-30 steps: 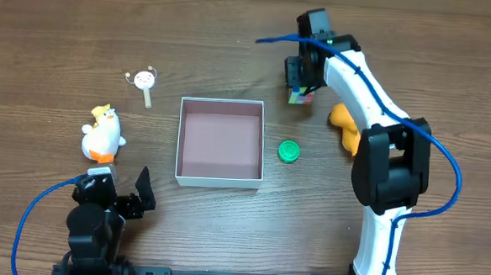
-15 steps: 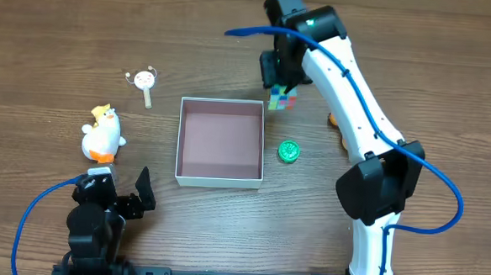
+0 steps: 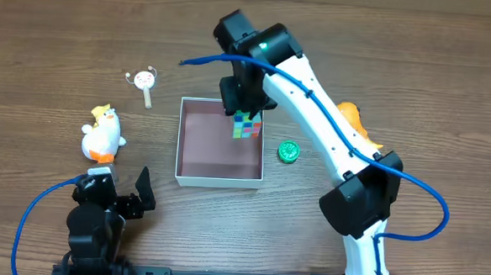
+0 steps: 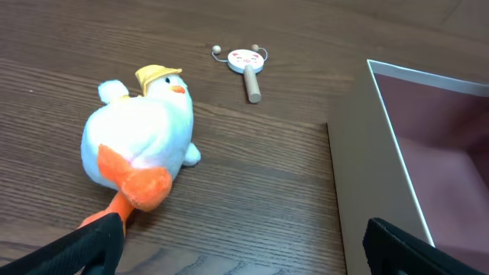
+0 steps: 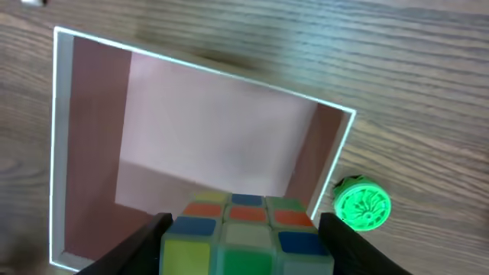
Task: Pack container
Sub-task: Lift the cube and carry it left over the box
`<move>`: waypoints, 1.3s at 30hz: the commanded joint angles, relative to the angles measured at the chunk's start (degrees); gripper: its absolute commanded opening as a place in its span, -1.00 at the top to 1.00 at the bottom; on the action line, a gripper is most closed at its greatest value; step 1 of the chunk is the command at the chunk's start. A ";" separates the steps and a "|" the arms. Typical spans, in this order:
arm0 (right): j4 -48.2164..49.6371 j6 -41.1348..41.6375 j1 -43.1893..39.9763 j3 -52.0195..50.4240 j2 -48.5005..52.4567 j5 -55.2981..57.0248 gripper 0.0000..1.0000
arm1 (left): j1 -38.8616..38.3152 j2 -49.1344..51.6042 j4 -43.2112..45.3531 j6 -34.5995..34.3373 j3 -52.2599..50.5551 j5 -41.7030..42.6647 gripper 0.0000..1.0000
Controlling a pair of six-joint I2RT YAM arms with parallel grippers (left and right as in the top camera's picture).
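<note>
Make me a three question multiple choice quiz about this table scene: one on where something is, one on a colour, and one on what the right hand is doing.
1. Where does the green disc lie relative to the container?
A) inside it
B) outside it, on its right in the overhead view
C) outside it, on its left

2. What colour is the cap on the plush duck?
A) blue
B) green
C) yellow

3. What is the state of the right hand?
A) shut on the puzzle cube
B) open and empty
C) out of every view

Answers:
1 B, the disc sits just beyond the container's right wall.
2 C, the left wrist view shows a yellow cap.
3 A, the fingers flank the cube, which hangs over the container's inside.
</note>
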 commanded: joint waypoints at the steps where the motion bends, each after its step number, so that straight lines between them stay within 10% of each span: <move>1: 1.46 1.44 0.35 1.84 -2.80 -0.07 0.25 | 0.42 0.17 0.11 1.27 -0.20 -0.22 -1.00; 39: 13.97 13.07 1.53 -11.67 -2.78 9.90 0.30 | 0.42 0.17 0.09 1.27 -0.20 -0.22 -1.00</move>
